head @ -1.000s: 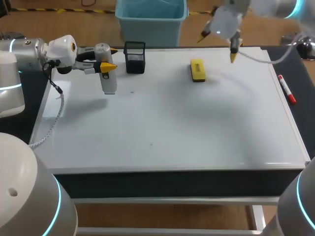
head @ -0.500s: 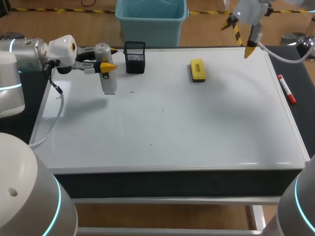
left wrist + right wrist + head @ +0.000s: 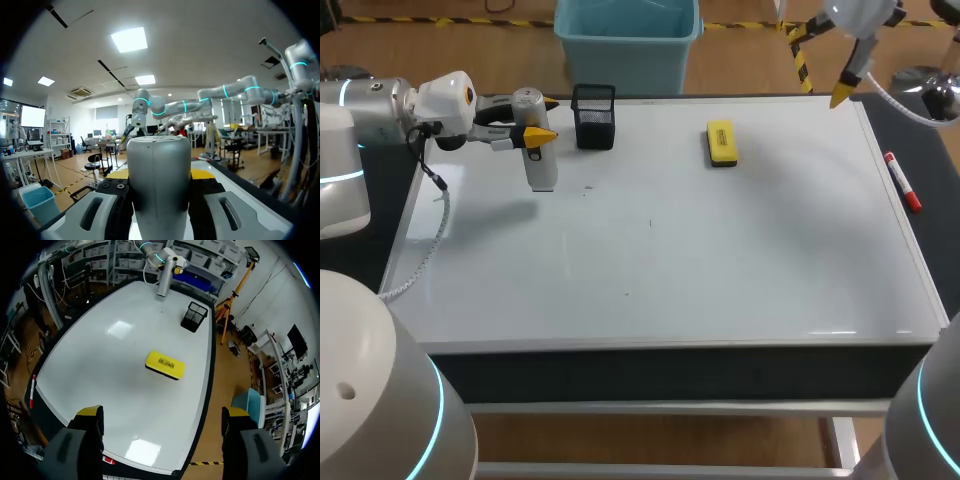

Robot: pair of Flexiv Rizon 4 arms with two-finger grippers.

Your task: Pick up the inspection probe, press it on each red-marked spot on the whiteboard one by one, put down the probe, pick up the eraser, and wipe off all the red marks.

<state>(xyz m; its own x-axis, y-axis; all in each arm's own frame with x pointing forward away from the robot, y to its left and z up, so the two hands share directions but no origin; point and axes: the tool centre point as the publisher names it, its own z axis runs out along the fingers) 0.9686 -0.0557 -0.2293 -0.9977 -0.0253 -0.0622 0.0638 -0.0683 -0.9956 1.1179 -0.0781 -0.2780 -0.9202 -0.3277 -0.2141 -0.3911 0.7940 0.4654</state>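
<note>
Whiteboard [image 3: 720, 260] covered most of the worktop, white and mostly bare, with a few tiny dark specks near its middle; no red marks could be made out on it. Probe [image 3: 541, 170], a grey cylinder, stood upright over the back-left part of the board, just beside a black mesh pen cup [image 3: 594, 117]. Left fingers [image 3: 540, 133] were clamped on the probe's upper part from two sides, their yellow tips poking out past it toward the cup. The left arm [image 3: 380, 105] came in level from the left edge. Could not tell whether the probe's lower end touched the board.

In the left wrist view the probe [image 3: 159, 180] filled the space between the finger bodies, pressed on both sides.

Eraser [image 3: 721, 143], a yellow block with a dark base, lay flat on the board near the back edge, right of the pen cup and well apart from it. Nothing touched it.

Right fingers [image 3: 841, 97] hung high over the back-right corner of the worktop. In the right wrist view the right fingers [image 3: 90, 415] were spread wide and held nothing. The eraser [image 3: 165, 365] lay ahead of them on the whiteboard [image 3: 125, 330], with the pen cup [image 3: 194, 316] and the probe [image 3: 164, 282] farther off.

A red marker pen [image 3: 903, 182] lay on the dark strip along the board's right edge, also visible in the right wrist view [image 3: 32, 392].
</note>
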